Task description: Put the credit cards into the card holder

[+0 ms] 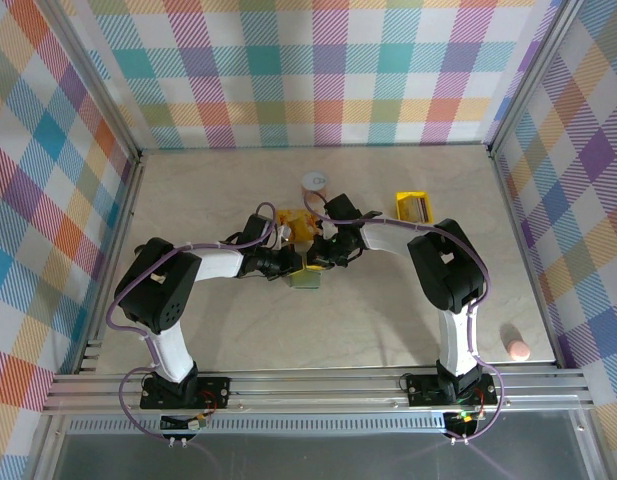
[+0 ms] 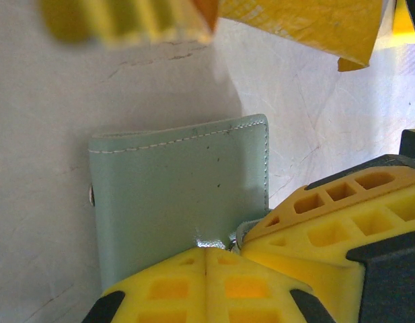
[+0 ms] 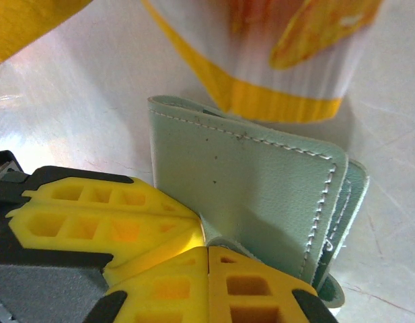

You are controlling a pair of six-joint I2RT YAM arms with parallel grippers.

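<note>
As my left gripper and right gripper both clamp the card holder at its lower edge, uneven pulling may slip it.

Mid-table sits the card holder, a soft sage-green wallet with pale stitching along its edges. It's folded over and lying flat, plain cover facing up. At one corner its inner leaves fan slightly apart. The left pincer and right pincer both nip the same edge, and the leather puckers there.
</note>
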